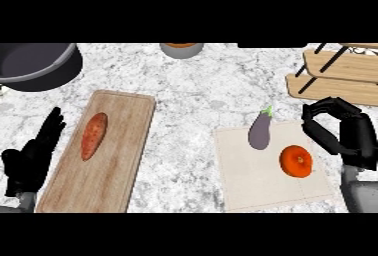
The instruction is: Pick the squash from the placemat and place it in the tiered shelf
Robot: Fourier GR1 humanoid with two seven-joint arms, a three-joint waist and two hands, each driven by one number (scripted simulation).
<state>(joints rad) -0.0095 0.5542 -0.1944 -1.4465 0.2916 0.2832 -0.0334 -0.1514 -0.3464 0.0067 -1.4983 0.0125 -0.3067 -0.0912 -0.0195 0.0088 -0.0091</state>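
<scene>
Reach step: the right hand (343,132), fingers curled on nothing, hangs beside the placemat (251,182); next it must open over what seems the orange squash (296,161).

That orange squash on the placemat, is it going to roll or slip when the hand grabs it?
The squash looks round and squat, so it may roll on the flat placemat if nudged sideways. Its skin looks smooth, so it could slip in a grasp. The eggplant lies close by, so a push toward it might knock it.
</scene>
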